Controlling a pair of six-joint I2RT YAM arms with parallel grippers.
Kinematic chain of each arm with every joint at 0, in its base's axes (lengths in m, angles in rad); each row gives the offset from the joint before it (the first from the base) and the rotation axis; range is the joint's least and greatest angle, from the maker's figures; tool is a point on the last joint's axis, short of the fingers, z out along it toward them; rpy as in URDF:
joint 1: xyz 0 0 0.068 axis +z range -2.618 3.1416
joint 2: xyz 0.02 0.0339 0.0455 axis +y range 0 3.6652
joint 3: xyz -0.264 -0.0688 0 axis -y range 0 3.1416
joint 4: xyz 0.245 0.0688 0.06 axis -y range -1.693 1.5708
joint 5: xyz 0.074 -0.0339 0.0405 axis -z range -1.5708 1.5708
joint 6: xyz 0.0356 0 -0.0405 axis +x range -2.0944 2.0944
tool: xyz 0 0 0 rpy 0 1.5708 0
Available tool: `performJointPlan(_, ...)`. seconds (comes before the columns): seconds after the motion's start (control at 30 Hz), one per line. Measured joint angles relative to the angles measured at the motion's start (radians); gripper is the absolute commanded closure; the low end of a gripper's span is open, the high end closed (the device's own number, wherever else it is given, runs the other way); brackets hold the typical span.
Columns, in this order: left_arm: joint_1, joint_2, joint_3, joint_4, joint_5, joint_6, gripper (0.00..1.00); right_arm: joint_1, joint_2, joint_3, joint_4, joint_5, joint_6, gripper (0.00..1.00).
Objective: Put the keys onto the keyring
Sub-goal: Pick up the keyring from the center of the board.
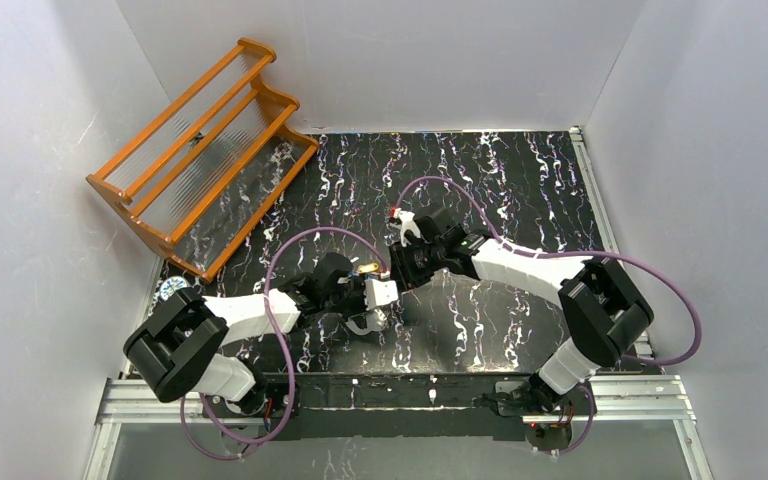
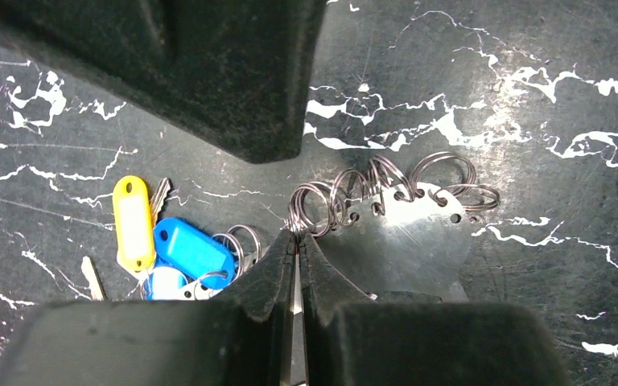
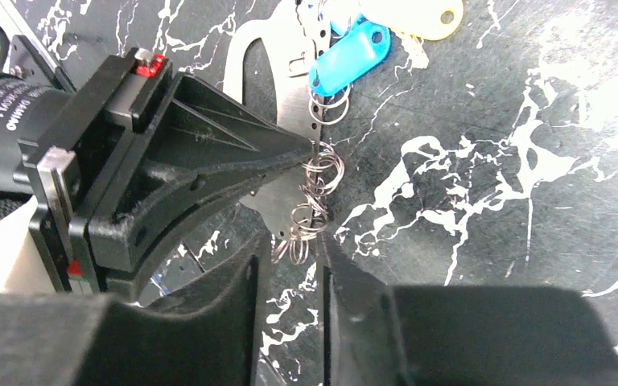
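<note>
Your left gripper (image 2: 298,241) has its two fingers pressed tight together on the edge of the keyring (image 2: 418,233), the flat silver plate. I think this is to stop the plate from sliding while the other hand works. Your right gripper (image 3: 291,257) has its fingers a little apart, with the end loops right at its tips. The keys (image 2: 181,249), with blue and yellow tags, lie bunched on the table (image 2: 531,322) just beside the left fingers, by one end of the plate.

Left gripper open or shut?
Shut. The left gripper has its fingers nearly touching, pinched on the keyring edge beside the wire loops.
</note>
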Motion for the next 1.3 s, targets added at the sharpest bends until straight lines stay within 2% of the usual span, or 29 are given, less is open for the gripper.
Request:
performJointPlan(0.1,0.000,-0.018,0.000,-0.008,-0.013,-0.022,1.00,-0.001,-0.019,-0.004,0.000,0.008,-0.013,0.47)
performJointPlan(0.17,0.000,-0.040,0.000,-0.016,-0.022,-0.038,1.00,-0.002,-0.039,-0.005,0.003,0.010,-0.021,0.44)
performJointPlan(0.33,0.000,-0.126,-0.002,-0.023,-0.034,-0.087,1.00,-0.004,-0.109,-0.031,0.046,0.010,-0.051,0.41)
performJointPlan(0.6,0.000,-0.322,-0.050,0.008,-0.031,-0.217,1.00,-0.008,-0.228,-0.131,0.211,-0.016,-0.143,0.42)
performJointPlan(0.73,0.000,-0.426,-0.103,0.037,-0.015,-0.286,1.00,-0.008,-0.302,-0.216,0.332,-0.080,-0.232,0.42)
performJointPlan(0.93,0.000,-0.556,-0.170,0.095,0.023,-0.351,1.00,-0.008,-0.370,-0.294,0.468,-0.216,-0.371,0.51)
performJointPlan(1.13,0.000,-0.571,-0.185,0.114,0.051,-0.362,1.00,-0.008,-0.368,-0.298,0.521,-0.275,-0.416,0.52)
performJointPlan(1.3,0.000,-0.505,-0.194,0.121,0.072,-0.359,1.00,-0.008,-0.367,-0.298,0.526,-0.284,-0.438,0.55)
